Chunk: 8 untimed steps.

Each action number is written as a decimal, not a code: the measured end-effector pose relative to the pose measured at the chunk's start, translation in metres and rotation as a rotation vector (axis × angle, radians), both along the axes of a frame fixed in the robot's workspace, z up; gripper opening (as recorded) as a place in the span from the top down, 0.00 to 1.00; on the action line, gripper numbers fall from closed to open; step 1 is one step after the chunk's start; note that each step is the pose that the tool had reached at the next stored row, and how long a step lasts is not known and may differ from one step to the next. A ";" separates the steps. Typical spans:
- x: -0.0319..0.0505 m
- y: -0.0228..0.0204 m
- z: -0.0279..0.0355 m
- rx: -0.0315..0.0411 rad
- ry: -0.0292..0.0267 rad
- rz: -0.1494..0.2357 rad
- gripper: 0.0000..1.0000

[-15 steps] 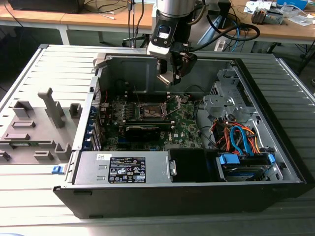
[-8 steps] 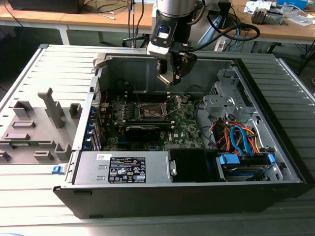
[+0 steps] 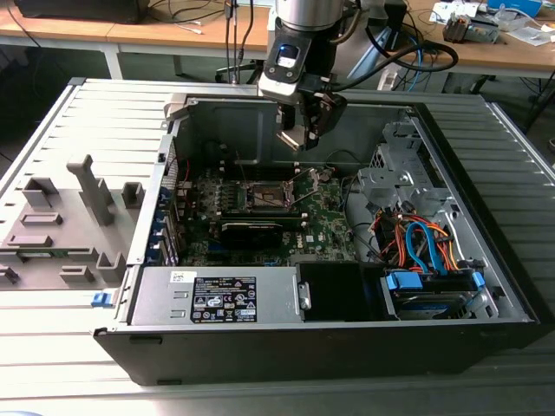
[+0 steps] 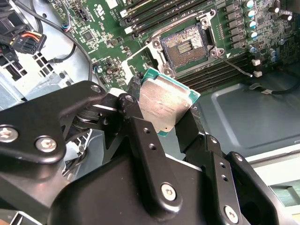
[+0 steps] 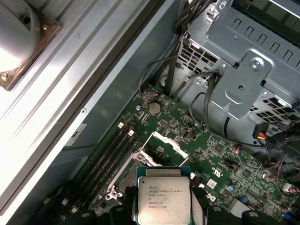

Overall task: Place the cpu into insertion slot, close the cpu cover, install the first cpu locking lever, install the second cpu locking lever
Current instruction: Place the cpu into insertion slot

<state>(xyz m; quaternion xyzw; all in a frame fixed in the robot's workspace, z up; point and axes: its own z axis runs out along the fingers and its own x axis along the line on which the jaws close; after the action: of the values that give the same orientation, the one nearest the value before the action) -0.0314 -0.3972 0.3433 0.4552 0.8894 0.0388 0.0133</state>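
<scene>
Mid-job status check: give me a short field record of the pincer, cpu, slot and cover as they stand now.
pincer: shut on the cpu, hanging above the motherboard
cpu: clamped by its edges, metal top showing, not yet seated
insertion slot: bare, contact field exposed
cpu cover: swung open, off the slot

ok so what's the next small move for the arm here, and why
Probably ease down toward the silver-rimmed square insertion slot: the gripper grips the silver-topped square cpu above it, not touching, and the slot's contacts lie uncovered.
</scene>
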 end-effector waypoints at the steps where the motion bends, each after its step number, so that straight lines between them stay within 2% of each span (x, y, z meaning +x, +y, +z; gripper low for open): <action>1: 0.0000 0.0000 0.0000 0.0000 0.0000 -0.001 0.45; 8: 0.0000 0.0000 -0.0001 -0.0003 0.0000 -0.014 0.45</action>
<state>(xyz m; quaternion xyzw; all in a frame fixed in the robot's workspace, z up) -0.0314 -0.3972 0.3432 0.4613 0.8863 0.0386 0.0136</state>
